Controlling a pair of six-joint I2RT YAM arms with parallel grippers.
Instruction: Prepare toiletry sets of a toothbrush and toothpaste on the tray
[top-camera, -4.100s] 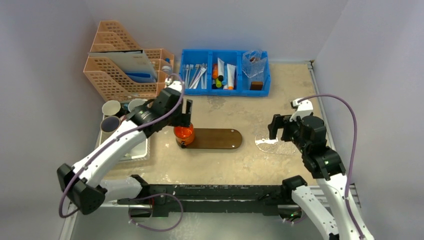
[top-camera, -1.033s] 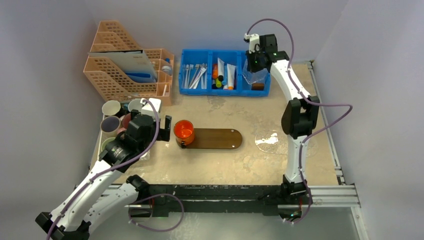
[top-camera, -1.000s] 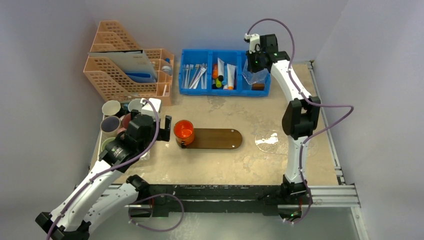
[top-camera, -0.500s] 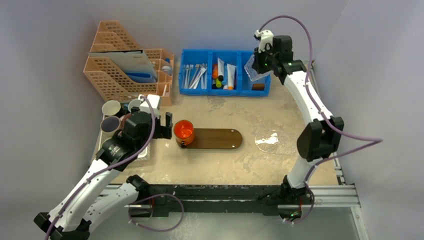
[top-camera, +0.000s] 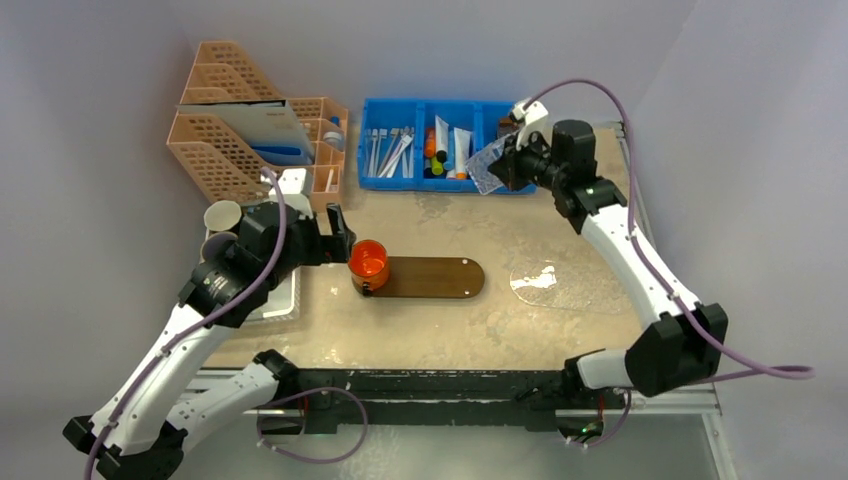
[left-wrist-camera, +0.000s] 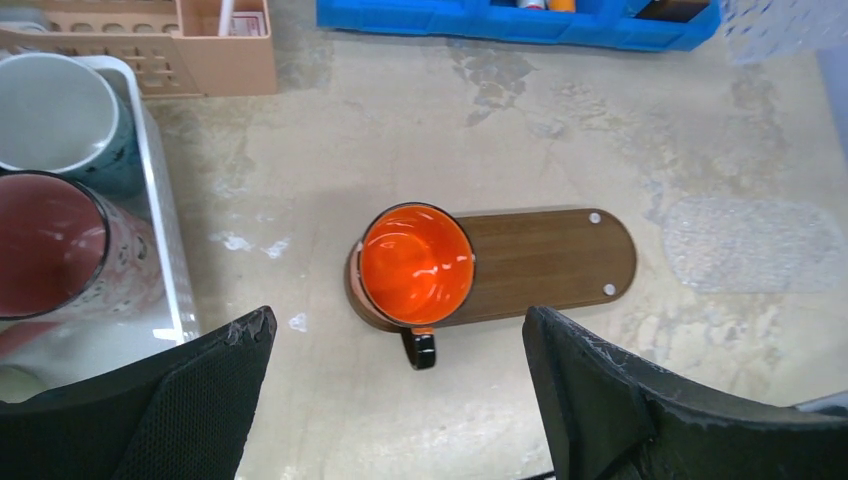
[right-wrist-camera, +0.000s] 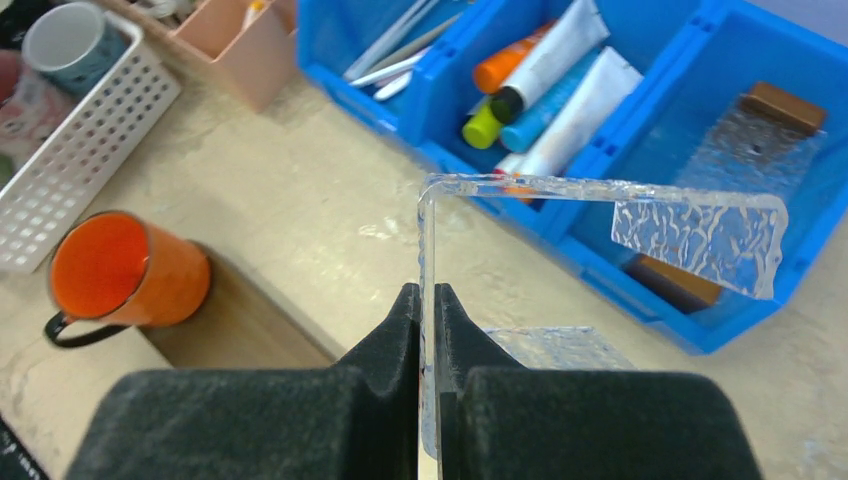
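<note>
The dark brown tray (top-camera: 440, 278) (left-wrist-camera: 550, 260) lies mid-table with an orange mug (top-camera: 367, 262) (left-wrist-camera: 416, 264) on its left end. White toothbrushes (top-camera: 393, 150) (right-wrist-camera: 395, 55) lie in the left compartment of the blue bin (top-camera: 450, 182). Pale toothpaste tubes (top-camera: 460, 148) (right-wrist-camera: 575, 115) lie among coloured ones in the middle compartment. My left gripper (top-camera: 335, 238) (left-wrist-camera: 398, 330) hangs open and empty, just above and left of the mug. My right gripper (top-camera: 505, 165) (right-wrist-camera: 427, 295) is shut on a clear textured L-shaped plastic piece (top-camera: 487, 165) (right-wrist-camera: 700, 225), held over the bin's front edge.
Peach file racks (top-camera: 250, 140) stand at the back left. A white basket (top-camera: 270, 300) with cups (left-wrist-camera: 55, 110) sits at the left. A clear oblong sheet (top-camera: 545, 285) (left-wrist-camera: 750, 245) lies right of the tray. A brown block (right-wrist-camera: 785, 105) rests in the bin's right compartment.
My right arm lifted the clear piece out of the bin's right compartment and brought it forward over the front edge. My left gripper rose and moved left beside the mug, still open.
</note>
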